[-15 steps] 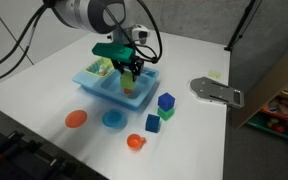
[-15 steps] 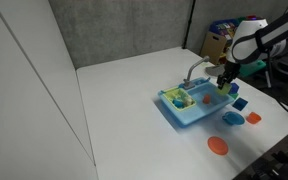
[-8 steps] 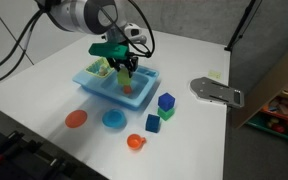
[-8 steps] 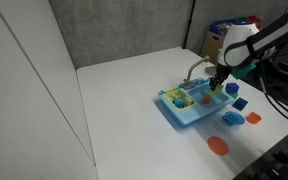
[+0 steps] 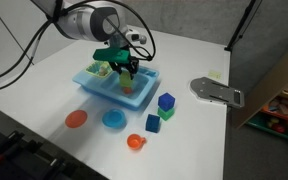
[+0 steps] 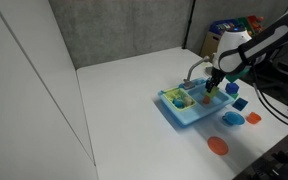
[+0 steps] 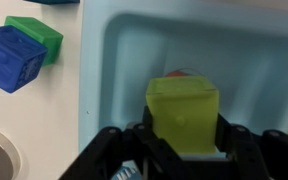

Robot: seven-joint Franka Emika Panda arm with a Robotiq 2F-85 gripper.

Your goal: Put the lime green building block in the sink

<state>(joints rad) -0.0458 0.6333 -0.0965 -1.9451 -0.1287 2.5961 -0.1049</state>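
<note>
Gripper point(image 7: 182, 150) is clenching the small lime green plastic building block point(image 7: 184, 112) over the light blue plastic toy sink point(image 7: 254, 60), blue plastic cube point(image 7: 14, 58) at ten o'clock; we are judging release comes next.

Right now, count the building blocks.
4. Lime green block in the gripper over the sink; two blue blocks and dark green block on the table. Others may be hidden.
</note>
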